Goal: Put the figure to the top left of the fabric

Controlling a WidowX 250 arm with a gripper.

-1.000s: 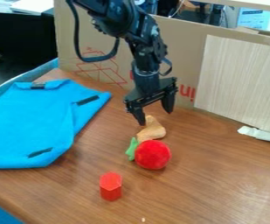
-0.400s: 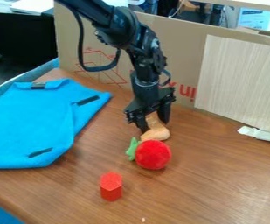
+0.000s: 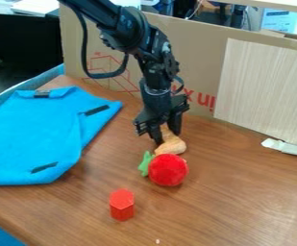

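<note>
Tan figure (image 3: 172,146) at our gripper's (image 3: 167,138) tip, upper end pinched | red ball (image 3: 168,170), green piece (image 3: 145,164) crowding its camera side | red block (image 3: 121,205) nearer the camera than those | we see blue fabric (image 3: 31,134) left of gripper

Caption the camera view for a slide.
Black gripper closed around a tan figure on a wooden table, blue fabric at the view's left.
</note>
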